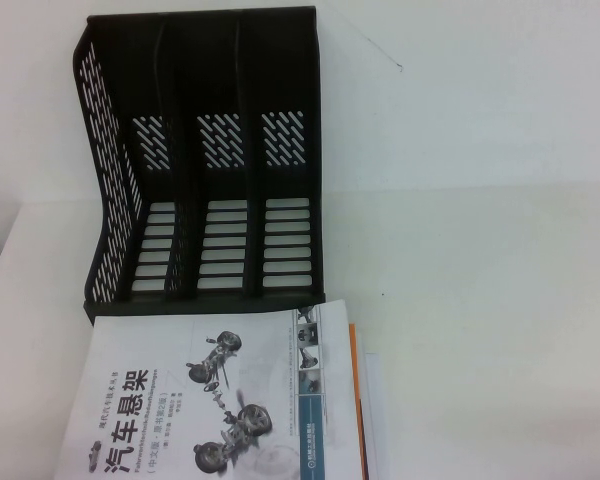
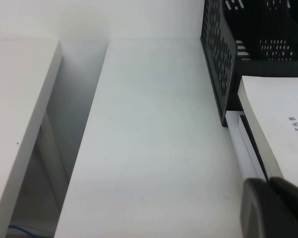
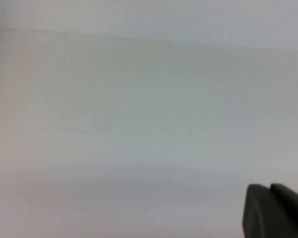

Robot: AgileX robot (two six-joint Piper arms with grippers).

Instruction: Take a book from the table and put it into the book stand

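The book [image 1: 210,400], white-grey with a bold black title and pictures of car parts, lies flat on the table [image 1: 480,250] just in front of the book stand [image 1: 210,150]. The stand is black with three slots, all empty. Neither gripper shows in the high view. In the left wrist view my left gripper [image 2: 269,181] is shut with nothing in it, close beside the book [image 2: 283,119] and short of the stand [image 2: 223,54]. My right gripper [image 3: 269,187] is shut and empty over bare table [image 3: 139,124].
The book rests on an orange-bordered book [image 1: 354,370] that sticks out on its right; the lower book's white edge [image 2: 241,144] also shows beneath it. A gap [image 2: 64,148] between two tabletops runs along the table's left side.
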